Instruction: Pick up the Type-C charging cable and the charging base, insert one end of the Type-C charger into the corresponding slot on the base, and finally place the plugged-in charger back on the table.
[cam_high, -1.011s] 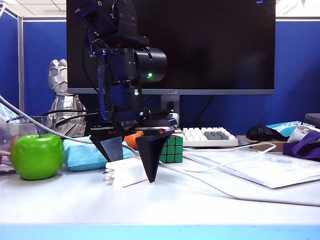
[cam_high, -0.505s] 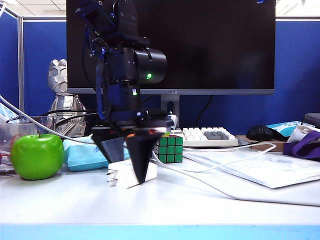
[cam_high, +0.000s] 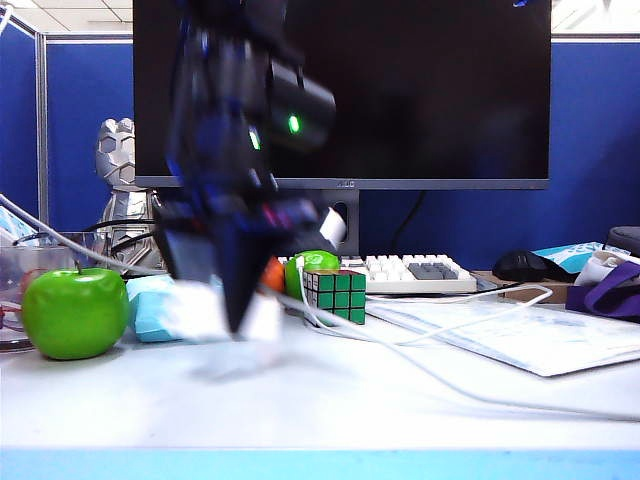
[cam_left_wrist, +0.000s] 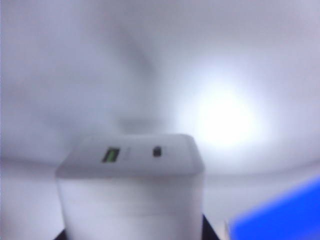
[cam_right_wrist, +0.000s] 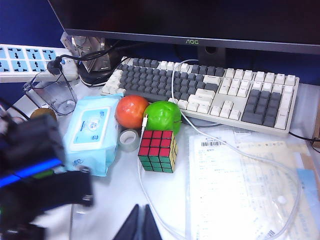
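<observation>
The white charging base (cam_left_wrist: 130, 190) sits between my left gripper's dark fingers (cam_left_wrist: 209, 231), and its port face shows a green port and the small dark slot (cam_left_wrist: 157, 151). In the exterior view the left gripper (cam_high: 235, 305) is blurred and holds the charging base (cam_high: 205, 312) just above the table (cam_high: 400, 430), left of the Rubik's cube. The thin white Type-C charging cable (cam_right_wrist: 140, 175) runs from a plug end resting on a green apple, past the cube, to beside my right gripper (cam_right_wrist: 141, 212). That gripper is shut and empty over the table. The same cable (cam_high: 301, 295) shows beside the cube.
A Rubik's cube (cam_right_wrist: 157, 150), a red apple (cam_right_wrist: 132, 111), a green apple (cam_right_wrist: 162, 116), a tape roll (cam_right_wrist: 129, 137) and a blue wipes pack (cam_right_wrist: 92, 132) crowd the middle. A keyboard (cam_right_wrist: 210, 92) and monitor stand behind. A sleeved paper (cam_right_wrist: 240, 185) lies right. Another green apple (cam_high: 75, 312) sits far left.
My left gripper closed on the charging base, then lifted it off the table and swung it leftward, uncovering the green apple behind. The right gripper has not moved.
</observation>
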